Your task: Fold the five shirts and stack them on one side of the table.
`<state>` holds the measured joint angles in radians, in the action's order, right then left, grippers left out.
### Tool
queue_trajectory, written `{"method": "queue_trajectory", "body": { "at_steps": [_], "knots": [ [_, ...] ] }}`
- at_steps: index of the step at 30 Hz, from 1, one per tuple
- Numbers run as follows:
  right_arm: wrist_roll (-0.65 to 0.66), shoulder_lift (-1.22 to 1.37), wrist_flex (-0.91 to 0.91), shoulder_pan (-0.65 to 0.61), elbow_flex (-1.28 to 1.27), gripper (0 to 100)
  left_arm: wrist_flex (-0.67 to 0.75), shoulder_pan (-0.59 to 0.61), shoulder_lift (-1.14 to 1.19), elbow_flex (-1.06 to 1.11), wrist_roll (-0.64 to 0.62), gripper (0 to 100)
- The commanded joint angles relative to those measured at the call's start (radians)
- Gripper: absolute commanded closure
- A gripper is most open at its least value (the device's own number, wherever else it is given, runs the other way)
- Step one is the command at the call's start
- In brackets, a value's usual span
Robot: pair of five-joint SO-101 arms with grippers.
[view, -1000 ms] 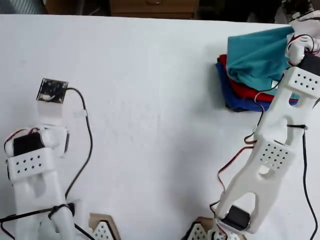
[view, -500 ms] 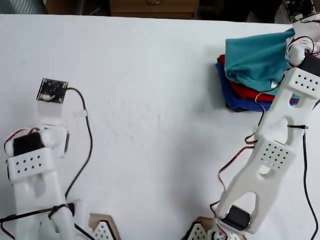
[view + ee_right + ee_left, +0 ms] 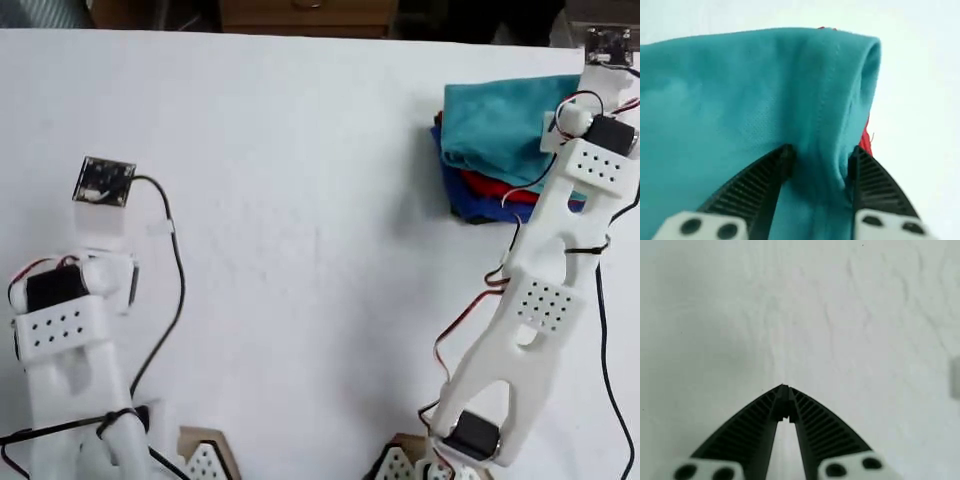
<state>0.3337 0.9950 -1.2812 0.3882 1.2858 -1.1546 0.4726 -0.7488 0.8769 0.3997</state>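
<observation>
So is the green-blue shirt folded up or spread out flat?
Folded. The teal shirt lies as a compact bundle atop the red shirt and blue shirt, its doubled edge showing.

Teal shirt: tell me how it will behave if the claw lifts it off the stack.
Likely floppy: the teal shirt bunches into a ridge inside the right claw. Probably light: its folded edge curls over softly. Lifted by one spot, it may well unfold and sag, perhaps tugging the red shirt beneath.
</observation>
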Motion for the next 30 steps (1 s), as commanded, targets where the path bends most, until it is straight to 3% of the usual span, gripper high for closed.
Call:
{"method": "queue_trajectory", "body": {
  "at_steps": [1, 10, 15, 18, 20, 25, 30],
  "knots": [
    [-0.017, -0.019, 0.022, 0.005, 0.068, 79.3, -0.003, 0.006, -0.021, -0.007, 0.0, 97],
    [-0.017, -0.048, 0.027, 0.005, 0.385, 79.3, 0.0, 0.006, -0.021, -0.007, 0.0, 97],
    [-0.023, -0.042, 0.064, -0.024, 0.361, 81.4, 0.0, 0.006, -0.021, -0.007, 0.0, 97],
    [-0.014, -0.012, 0.139, -0.059, 0.333, 98.8, 0.0, 0.006, -0.021, -0.007, 0.0, 97],
    [-0.015, 0.027, 0.2, -0.082, 0.313, 95.4, 0.0, 0.006, -0.021, -0.007, 0.0, 97],
    [-0.009, 0.136, 0.216, -0.134, 0.313, 97.8, 0.0, 0.006, -0.021, -0.007, 0.0, 97],
    [-0.009, 0.208, 0.317, -0.084, 0.315, 97.9, -0.008, 0.006, -0.021, -0.013, 0.0, 97]
  ]
}}
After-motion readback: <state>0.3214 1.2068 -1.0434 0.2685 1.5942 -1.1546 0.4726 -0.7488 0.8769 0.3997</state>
